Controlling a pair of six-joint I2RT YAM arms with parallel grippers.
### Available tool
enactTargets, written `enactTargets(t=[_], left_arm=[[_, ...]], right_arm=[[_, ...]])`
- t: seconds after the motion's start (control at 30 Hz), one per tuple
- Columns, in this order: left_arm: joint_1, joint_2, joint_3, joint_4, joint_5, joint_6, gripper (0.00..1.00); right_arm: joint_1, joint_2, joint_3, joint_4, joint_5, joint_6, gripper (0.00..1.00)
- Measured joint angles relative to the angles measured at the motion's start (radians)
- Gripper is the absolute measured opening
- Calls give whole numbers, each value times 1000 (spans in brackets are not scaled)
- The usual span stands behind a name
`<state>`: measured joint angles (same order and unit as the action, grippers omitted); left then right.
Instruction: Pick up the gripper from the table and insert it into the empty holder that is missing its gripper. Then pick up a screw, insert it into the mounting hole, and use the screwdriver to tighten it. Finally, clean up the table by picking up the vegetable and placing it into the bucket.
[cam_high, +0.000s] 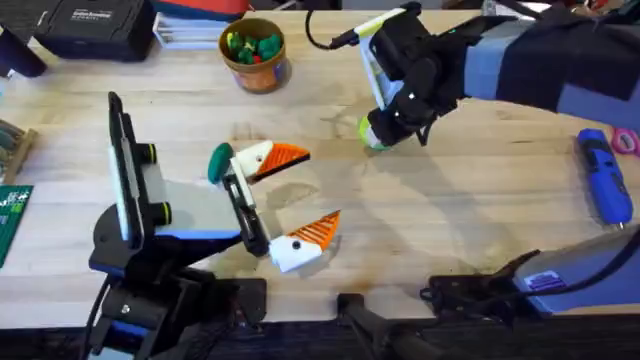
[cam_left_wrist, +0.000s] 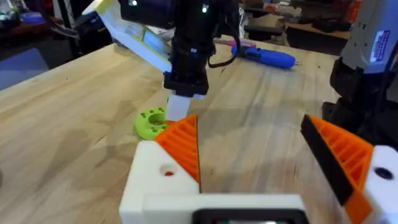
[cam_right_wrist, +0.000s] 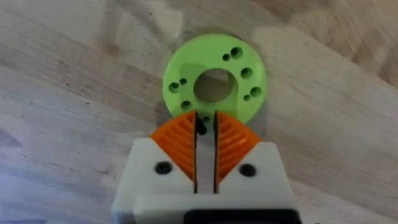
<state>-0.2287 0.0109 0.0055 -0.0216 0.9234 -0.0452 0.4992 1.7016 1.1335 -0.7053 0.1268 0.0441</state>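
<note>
My right gripper (cam_high: 380, 132) points down at a lime-green disc with holes (cam_right_wrist: 214, 78), its orange pads (cam_right_wrist: 233, 143) close together just above the disc's rim. My left gripper (cam_high: 318, 188) lies open over the table (cam_high: 450, 220). Both of its white fingers carry orange tips. The far finger is the holder (cam_left_wrist: 158, 180), with the orange gripper (cam_left_wrist: 183, 144) seated in it and a mounting hole (cam_left_wrist: 168, 171) showing. The dark green vegetable (cam_high: 219, 163) lies beside that finger. The bucket (cam_high: 256, 55) stands at the back and the blue screwdriver (cam_high: 603, 175) at the right.
The bucket holds green and red toys. A black box (cam_high: 95, 25) and papers sit at the back left, and a green circuit board (cam_high: 12, 215) lies at the left edge. Pink-handled scissors (cam_high: 627, 140) lie beside the screwdriver. Bare wood runs between the two grippers.
</note>
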Motion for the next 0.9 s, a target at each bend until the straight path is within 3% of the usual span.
enactTargets(t=[0.33,0.47,0.9], left_arm=[[0,0,0,0,0,0,985],[0,0,0,0,0,0,985],[0,0,0,0,0,0,985]], right_arm=[[0,0,2,-18,-2,0,145],[0,0,5,-22,-8,0,14],[1,-41,16,-113,-19,0,7]])
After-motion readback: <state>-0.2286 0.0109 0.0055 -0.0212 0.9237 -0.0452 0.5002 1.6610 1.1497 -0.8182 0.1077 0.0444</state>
